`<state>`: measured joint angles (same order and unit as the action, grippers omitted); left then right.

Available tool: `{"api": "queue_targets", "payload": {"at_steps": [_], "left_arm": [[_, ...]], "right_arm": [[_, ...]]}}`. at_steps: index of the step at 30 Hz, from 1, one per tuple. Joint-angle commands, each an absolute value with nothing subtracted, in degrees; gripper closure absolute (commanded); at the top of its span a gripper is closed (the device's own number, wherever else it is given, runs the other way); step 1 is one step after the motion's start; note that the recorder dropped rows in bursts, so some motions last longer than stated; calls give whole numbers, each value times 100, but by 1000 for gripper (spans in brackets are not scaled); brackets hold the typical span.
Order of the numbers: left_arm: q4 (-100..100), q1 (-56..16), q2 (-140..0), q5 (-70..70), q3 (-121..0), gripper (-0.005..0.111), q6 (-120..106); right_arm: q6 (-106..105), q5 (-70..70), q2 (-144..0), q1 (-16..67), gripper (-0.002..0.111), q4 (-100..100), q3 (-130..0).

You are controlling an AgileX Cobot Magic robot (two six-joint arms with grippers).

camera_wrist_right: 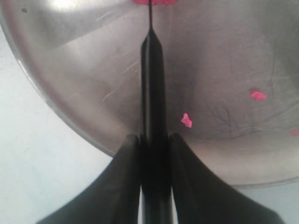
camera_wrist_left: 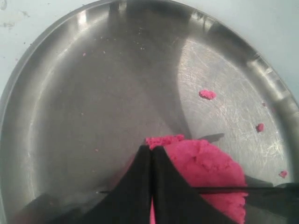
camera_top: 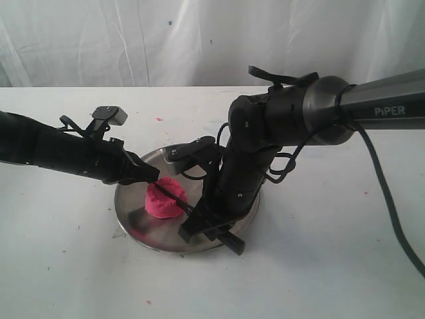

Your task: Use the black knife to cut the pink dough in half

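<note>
The pink dough (camera_top: 164, 201) is a single mound on the steel plate (camera_top: 143, 229); it also shows in the left wrist view (camera_wrist_left: 210, 163) and as a sliver in the right wrist view (camera_wrist_right: 152, 1). The black knife (camera_top: 174, 198) lies across the top of the mound, its thin blade (camera_wrist_left: 261, 189) running over the dough. My right gripper (camera_top: 199, 219) is shut on the knife handle (camera_wrist_right: 152, 93), one finger pad on each side (camera_wrist_right: 154, 137). My left gripper (camera_top: 151, 175) is shut, its joined tips (camera_wrist_left: 152, 148) resting at the dough's upper edge, above the blade.
Small pink crumbs (camera_wrist_left: 207, 94) lie scattered on the plate (camera_wrist_left: 70, 93), and a few (camera_top: 159, 119) dot the white table. The right arm (camera_top: 285, 119) arches over the plate's right half, its cable (camera_top: 392, 212) trailing right. A white curtain hangs behind.
</note>
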<state>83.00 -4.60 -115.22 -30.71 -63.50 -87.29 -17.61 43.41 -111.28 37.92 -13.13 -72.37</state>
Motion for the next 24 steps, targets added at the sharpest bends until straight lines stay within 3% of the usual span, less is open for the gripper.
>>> {"api": "queue_targets", "payload": {"at_steps": [1,16,24], "left_arm": [[8289,-489,-11543,-3110,-6345,107,-8713],[8268,-458,-11497,-3085,-6345,107,-8723],[8208,-109,-10892,-3020,-6409,107,-8699]], "right_arm": [[-1767,4286,-11127,3796,108,-1347,-7275],[-1791,4176,-10997,3796,108,-1588,-7275],[-1791,4198,-10997,3796,108,-1588,-7275]]}}
